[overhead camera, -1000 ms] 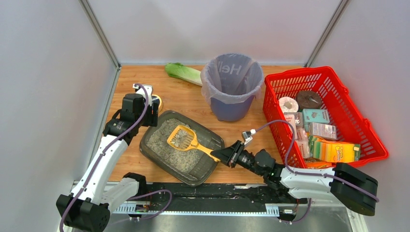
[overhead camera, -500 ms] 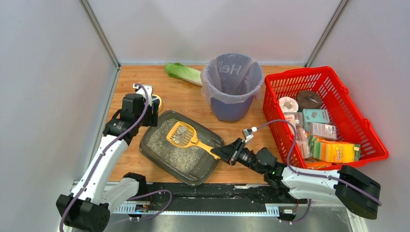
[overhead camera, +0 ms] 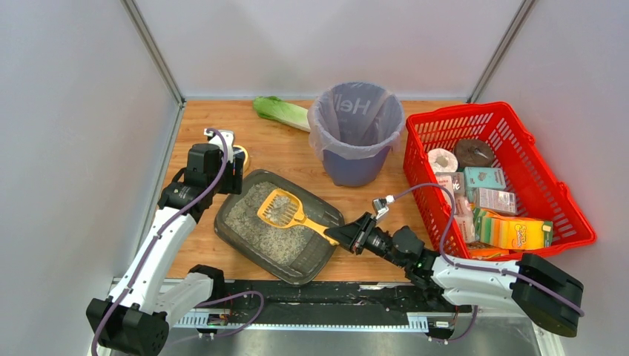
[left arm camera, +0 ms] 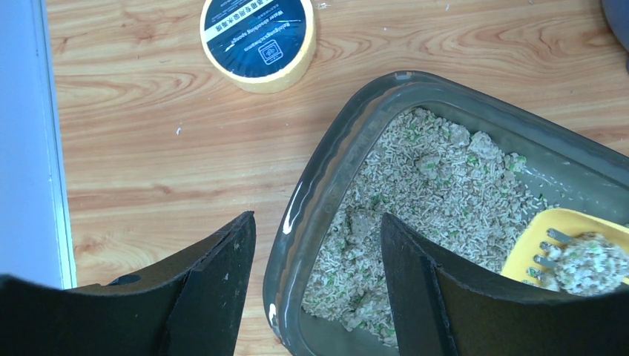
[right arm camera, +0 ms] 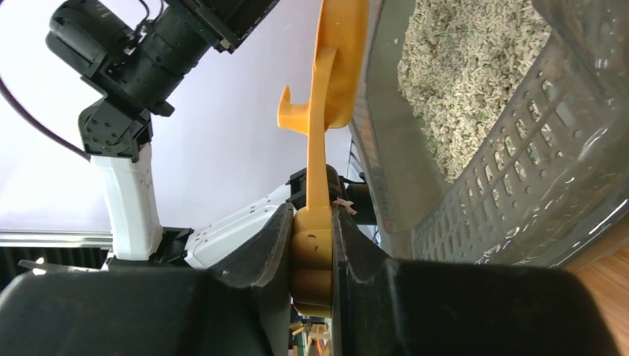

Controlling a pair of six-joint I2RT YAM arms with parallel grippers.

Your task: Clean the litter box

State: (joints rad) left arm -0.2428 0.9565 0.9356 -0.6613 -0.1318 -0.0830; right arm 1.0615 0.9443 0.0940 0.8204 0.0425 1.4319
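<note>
Standing at the near left of the wooden surface (overhead camera: pixel 289 152): litter box (overhead camera: pixel 317 256), one, shallow dark grey tray, set at an angle, filled with pale granular litter flecked green. It lies in front of the bin and left of the basket, apart from both.

Scoop (overhead camera: pixel 282 209), one, yellow, slotted. Its head is over the far half of the litter with a clump of litter in it; its handle runs out across the tray's right rim. Whether the head touches the litter bed cannot be told.

Right gripper (overhead camera: pixel 343 237), fingers clamped on the end of the scoop handle, just outside the tray's right edge. The wrist view shows the handle pinched tight between both fingers.

Left gripper (left arm camera: pixel 317 219), fingers spread apart, holding nothing, at the tray's far left corner. It straddles the rim: one finger over bare wood, the other over the litter.

Tape roll (left arm camera: pixel 257 37), one, yellow with a dark label, flat on the wood just beyond that corner.

Bin (overhead camera: pixel 348 167), one, purple, lined with a pale bag, at centre rear.

Leafy green vegetable (overhead camera: pixel 280 111), one, lying left of the bin by the back wall.

Basket (overhead camera: pixel 549 167), one, red mesh, at right, holding boxes, a white roll (overhead camera: pixel 443 159) and a dark disc (overhead camera: pixel 473 153).
</note>
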